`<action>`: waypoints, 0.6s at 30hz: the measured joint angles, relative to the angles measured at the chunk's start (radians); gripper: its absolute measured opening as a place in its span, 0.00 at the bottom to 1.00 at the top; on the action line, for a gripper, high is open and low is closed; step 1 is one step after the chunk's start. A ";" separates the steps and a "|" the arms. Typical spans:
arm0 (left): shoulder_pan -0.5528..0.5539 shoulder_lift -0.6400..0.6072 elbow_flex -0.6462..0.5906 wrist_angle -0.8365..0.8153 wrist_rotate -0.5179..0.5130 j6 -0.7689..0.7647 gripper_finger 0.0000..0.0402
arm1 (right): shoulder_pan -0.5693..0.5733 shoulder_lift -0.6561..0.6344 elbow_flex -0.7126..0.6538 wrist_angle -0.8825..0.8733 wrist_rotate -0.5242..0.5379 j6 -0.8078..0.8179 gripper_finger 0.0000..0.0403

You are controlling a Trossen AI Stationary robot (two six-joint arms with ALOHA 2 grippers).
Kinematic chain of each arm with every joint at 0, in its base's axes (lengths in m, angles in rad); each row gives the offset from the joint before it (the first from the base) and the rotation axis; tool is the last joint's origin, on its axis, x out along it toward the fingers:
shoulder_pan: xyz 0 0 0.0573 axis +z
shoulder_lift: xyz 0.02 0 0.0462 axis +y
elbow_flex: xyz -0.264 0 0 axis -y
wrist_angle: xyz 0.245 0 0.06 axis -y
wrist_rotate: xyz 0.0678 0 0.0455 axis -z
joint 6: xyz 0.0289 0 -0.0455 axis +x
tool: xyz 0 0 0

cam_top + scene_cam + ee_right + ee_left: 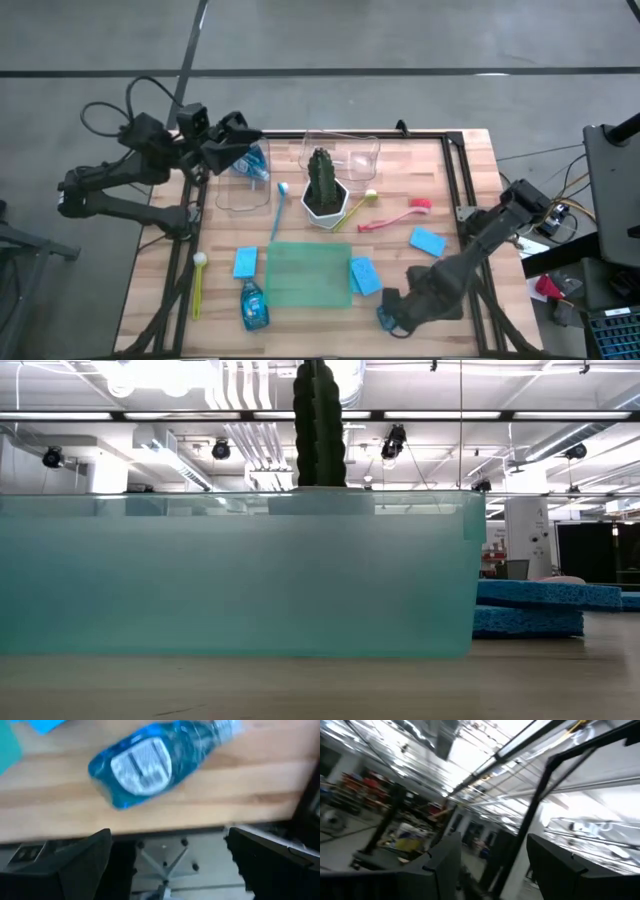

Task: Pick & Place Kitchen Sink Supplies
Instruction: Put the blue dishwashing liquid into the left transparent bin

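Note:
My right gripper [392, 312] [167, 832] is open at the table's near edge, its fingers standing short of a clear bottle of blue soap [150, 762] [384, 318] that lies on its side on the wood. My left gripper [243, 142] [492, 842] is open and tipped upward above the table's far left, with nothing between its fingers. Right beside it, a second soap bottle [255, 162] sits at the far end of a clear bin [243, 190]. A third bottle [253, 305] lies near the left front. Light-blue sponges [245, 262] [365, 275] [428, 241] and blue [280, 205], pink [395, 215] and yellow [198, 285] brushes lie flat on the table.
A cactus in a white pot [323, 185] stands mid-table, with a second clear bin [345, 155] behind it. The translucent green bin [308, 275] [235, 575] lies at front centre and fills most of the low view. The table's near edge [150, 827] runs just under my right gripper.

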 joint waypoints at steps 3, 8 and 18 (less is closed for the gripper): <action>0.000 -0.003 0.003 0.000 0.045 -0.038 0.54 | -0.003 0.019 -0.035 0.041 -0.022 -0.077 0.99; 0.000 -0.009 0.003 0.000 0.104 -0.059 0.54 | 0.001 0.030 -0.065 0.034 -0.048 -0.405 0.99; -0.002 -0.008 0.002 -0.001 0.175 -0.082 0.54 | 0.004 0.030 -0.105 -0.088 -0.070 -1.152 0.99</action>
